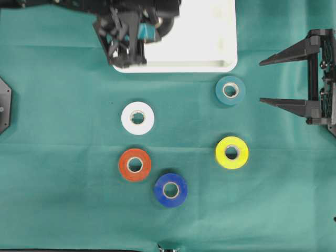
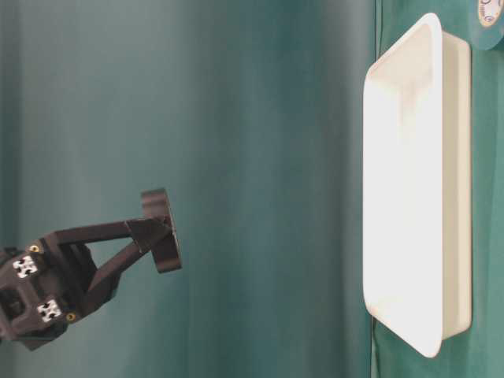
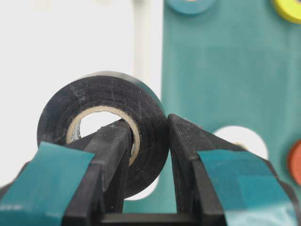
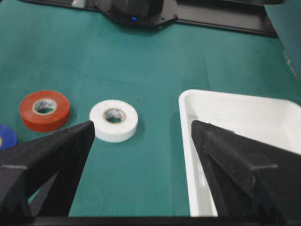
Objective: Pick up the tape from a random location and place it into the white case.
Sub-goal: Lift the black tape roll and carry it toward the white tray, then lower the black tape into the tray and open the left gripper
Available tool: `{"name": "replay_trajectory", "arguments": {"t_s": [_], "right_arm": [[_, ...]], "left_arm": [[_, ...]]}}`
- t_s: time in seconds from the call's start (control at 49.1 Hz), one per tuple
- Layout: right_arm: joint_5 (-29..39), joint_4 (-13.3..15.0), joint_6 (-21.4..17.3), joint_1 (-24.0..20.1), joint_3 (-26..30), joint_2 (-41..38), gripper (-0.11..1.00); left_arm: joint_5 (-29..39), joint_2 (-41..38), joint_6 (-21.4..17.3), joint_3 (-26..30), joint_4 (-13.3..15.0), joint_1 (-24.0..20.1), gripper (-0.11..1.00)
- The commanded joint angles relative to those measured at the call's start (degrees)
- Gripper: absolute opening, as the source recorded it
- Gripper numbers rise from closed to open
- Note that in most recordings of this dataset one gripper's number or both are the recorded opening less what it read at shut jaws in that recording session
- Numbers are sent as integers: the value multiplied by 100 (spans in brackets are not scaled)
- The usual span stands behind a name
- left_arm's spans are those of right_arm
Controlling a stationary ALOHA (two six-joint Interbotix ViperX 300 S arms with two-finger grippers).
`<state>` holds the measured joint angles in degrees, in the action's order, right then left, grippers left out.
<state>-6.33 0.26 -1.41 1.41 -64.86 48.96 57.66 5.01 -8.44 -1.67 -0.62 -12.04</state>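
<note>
A black tape (image 3: 94, 99) roll is pinched in my left gripper (image 3: 148, 136), one finger through its core and the other against its outer wall. In the overhead view this left gripper (image 1: 157, 26) hangs over the left part of the white case (image 1: 210, 47), a shallow white tray at the top edge. The table-level view shows the black tape (image 2: 161, 232) held in the air, apart from the white case (image 2: 417, 181). My right gripper (image 1: 261, 81) stands open at the right with nothing between its fingers. In its own view the right gripper (image 4: 143, 129) frames bare cloth beside the white case (image 4: 235, 113).
Loose rolls lie on the green cloth: teal (image 1: 230, 90), white (image 1: 137, 117), orange-red (image 1: 134, 164), blue (image 1: 170, 189) and yellow (image 1: 231, 152). The white roll (image 4: 114, 120) and orange-red roll (image 4: 44, 109) show ahead of the right gripper.
</note>
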Motion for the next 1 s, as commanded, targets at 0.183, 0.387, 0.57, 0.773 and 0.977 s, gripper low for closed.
{"name": "replay_trajectory", "arguments": {"t_s": [0.183, 0.387, 0.57, 0.773, 0.977], "right_arm": [[26, 0, -9, 9, 141, -9, 92], [26, 0, -9, 9, 141, -9, 92], [26, 0, -9, 0, 141, -9, 92], [26, 0, -9, 9, 149, -9, 92], [26, 0, -9, 9, 149, -9, 92]], "left_arm": [[-35, 62, -123, 149, -9, -378, 20], [-26, 70, -123, 123, -9, -396, 20], [-35, 70, -123, 123, -9, -396, 20], [-62, 70, -132, 114, -18, -396, 20], [-70, 70, -132, 105, -18, -396, 20]]}}
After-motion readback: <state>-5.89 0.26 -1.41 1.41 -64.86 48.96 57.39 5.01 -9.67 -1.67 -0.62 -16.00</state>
